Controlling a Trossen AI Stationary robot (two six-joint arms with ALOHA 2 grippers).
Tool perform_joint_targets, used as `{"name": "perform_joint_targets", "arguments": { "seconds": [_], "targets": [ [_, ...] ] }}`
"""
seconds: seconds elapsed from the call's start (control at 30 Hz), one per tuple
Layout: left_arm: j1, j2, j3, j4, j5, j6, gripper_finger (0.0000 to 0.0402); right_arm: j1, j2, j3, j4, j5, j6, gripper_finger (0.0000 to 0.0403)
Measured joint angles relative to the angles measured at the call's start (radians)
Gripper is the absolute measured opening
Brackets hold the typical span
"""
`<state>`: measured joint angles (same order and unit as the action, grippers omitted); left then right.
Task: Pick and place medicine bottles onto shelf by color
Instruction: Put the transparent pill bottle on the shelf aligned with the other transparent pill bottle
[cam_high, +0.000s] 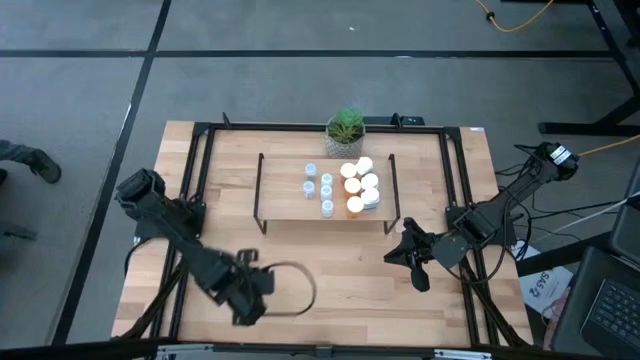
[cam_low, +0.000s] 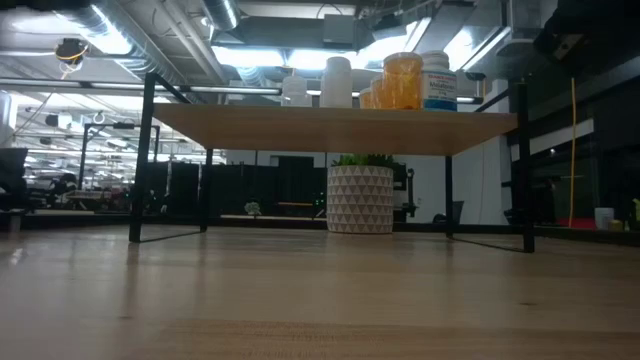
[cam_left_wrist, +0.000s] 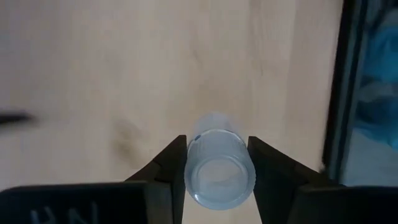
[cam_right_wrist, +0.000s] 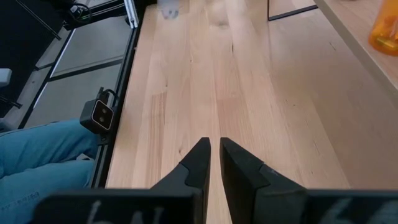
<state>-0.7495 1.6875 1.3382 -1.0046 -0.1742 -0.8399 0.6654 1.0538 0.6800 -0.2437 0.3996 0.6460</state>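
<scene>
My left gripper (cam_high: 260, 286) is near the table's front edge, left of centre, shut on a small pale bluish-clear bottle (cam_left_wrist: 217, 165). My right gripper (cam_high: 400, 251) hovers right of centre in front of the shelf, its fingers (cam_right_wrist: 214, 155) shut and empty. The shelf (cam_high: 285, 205), a light-wood board on black frames, stands mid-table. On it stand several pale clear bottles (cam_high: 325, 188) at centre and several white and orange bottles (cam_high: 362, 186) to their right. These also show on the shelf in the low view (cam_low: 405, 82). My left gripper pinches the bottle's round side wall (cam_left_wrist: 191, 163) between its two fingers (cam_left_wrist: 171, 167), one on each side. The bottle lies along the fingers, one round end (cam_left_wrist: 217, 183) facing the wrist camera. It is held clear of the table.
A potted green plant (cam_high: 345, 128) stands behind the shelf. Black frame rails (cam_high: 205, 170) run along the table's sides. A small camera (cam_right_wrist: 99, 115) sits at the front edge, with a person's blue-clad leg (cam_right_wrist: 37, 152) beyond it. Bare wood (cam_high: 340, 280) lies in front of the shelf.
</scene>
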Motion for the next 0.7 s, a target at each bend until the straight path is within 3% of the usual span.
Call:
{"name": "perform_joint_targets", "arguments": {
  "seconds": [0.17,0.27,0.5,0.7],
  "targets": [
    [0.163,-0.003,0.221,-0.234,-0.130,0.186,0.0124,0.000,0.000,0.000,0.000,0.000,0.000,0.0039],
    [0.293,-0.003,0.315,-0.260,-0.149,0.276,0.0123,0.000,0.000,0.000,0.000,0.000,0.000,0.0039],
    [0.574,-0.002,0.396,-0.194,-0.068,0.470,0.0123,0.000,0.000,0.000,0.000,-0.004,0.000,0.0039],
    [0.687,-0.002,0.397,-0.150,0.013,0.511,0.0122,0.000,0.000,0.000,-0.004,-0.009,0.000,0.0039]
  ]
}}
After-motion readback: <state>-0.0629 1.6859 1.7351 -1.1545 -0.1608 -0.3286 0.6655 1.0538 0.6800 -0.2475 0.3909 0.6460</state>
